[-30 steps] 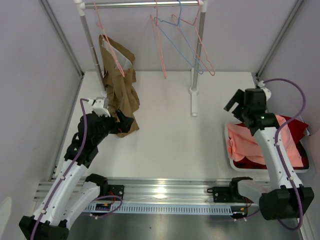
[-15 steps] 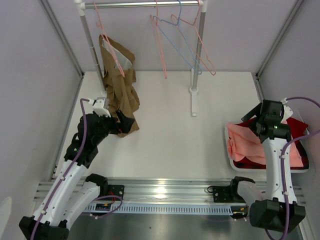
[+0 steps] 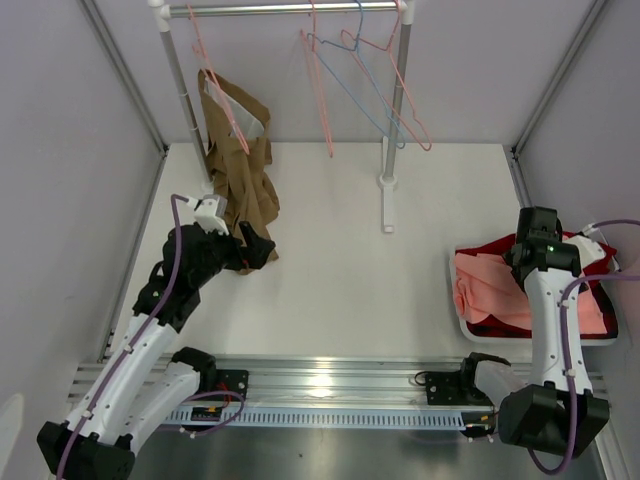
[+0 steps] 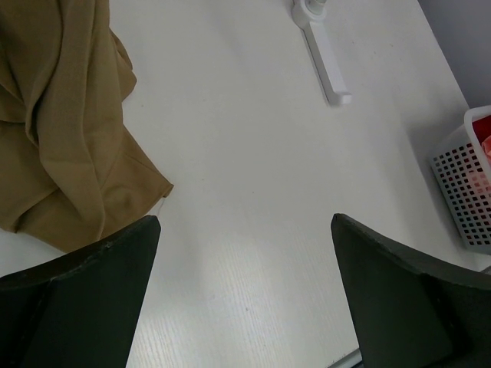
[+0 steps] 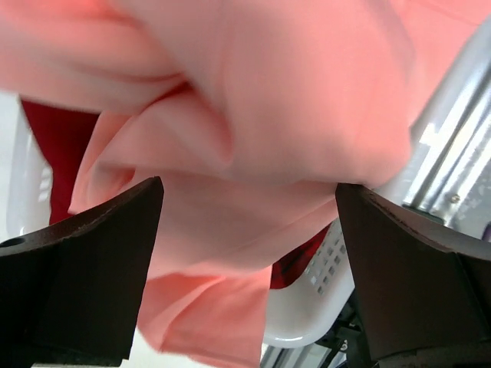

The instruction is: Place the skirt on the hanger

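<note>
The salmon-pink skirt lies crumpled in a white basket at the right, spilling over its left rim. My right gripper points down just above it, open, with the skirt filling the view between the fingers and nothing gripped. Whether the fingers touch the fabric I cannot tell. A thin pink wire hanger hangs free on the rail at the back, far from both grippers. My left gripper hovers open over bare table at the left, also seen from above as the left gripper.
A brown garment hangs from another pink hanger at the rail's left and drapes onto the table beside my left gripper. A pale blue hanger and one more pink hanger hang at the right. The rack foot stands mid-table. Dark red cloth lies under the skirt.
My right arm has swung from behind the basket to over it and now points down close to the skirt. My left gripper has shifted slightly to the right.
</note>
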Motion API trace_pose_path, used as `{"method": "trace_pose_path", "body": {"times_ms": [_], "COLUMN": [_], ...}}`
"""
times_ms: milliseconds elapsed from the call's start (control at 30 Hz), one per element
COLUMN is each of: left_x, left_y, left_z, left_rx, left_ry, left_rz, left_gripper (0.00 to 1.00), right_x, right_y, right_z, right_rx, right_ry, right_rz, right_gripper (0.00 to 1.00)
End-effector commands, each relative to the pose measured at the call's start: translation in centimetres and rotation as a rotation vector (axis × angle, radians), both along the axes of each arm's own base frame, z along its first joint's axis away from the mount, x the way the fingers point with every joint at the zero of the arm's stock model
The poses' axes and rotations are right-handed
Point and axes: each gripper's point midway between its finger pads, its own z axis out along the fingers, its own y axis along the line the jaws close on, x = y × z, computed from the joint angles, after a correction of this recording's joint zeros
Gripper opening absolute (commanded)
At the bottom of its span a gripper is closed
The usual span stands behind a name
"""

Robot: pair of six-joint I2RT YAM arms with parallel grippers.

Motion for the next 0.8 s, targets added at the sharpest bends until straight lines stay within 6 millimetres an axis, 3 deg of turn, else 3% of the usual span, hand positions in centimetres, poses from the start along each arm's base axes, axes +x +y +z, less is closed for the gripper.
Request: {"method": "trace_pose_path", "body": {"times_ms": [0, 367, 533, 767], "left_x": [-0.2, 0.1, 0.2, 0.2], "left_y": [-0.9, -1.5, -1.5, -1.5], "left_z": [-0.3, -0.8, -0.9, -0.8], "left_rx": [0.001, 0.002, 0.004, 0.002], "left_ry": [0.009, 0.028, 0.031, 0.028], "left_rz": [-0.04, -0.059, -0.058, -0.06], "left_gripper": [0.99, 0.99, 0.99, 0.99], "right_x": [-1.5, -2.5, -2.8, -0.9], "right_y": [-2.4, -3.8, -4.0, -4.4], "right_z": [1.8, 3.6, 3.1, 0.4], "right_rx": [-0.095, -0.132, -0.124, -0.054], "right_ry": [0.004, -0.029, -0.017, -0.051], "right_rz": [-0.139, -0.208, -0.205, -0.131], "right_gripper": [1.0, 0.99, 0.99, 0.99]}}
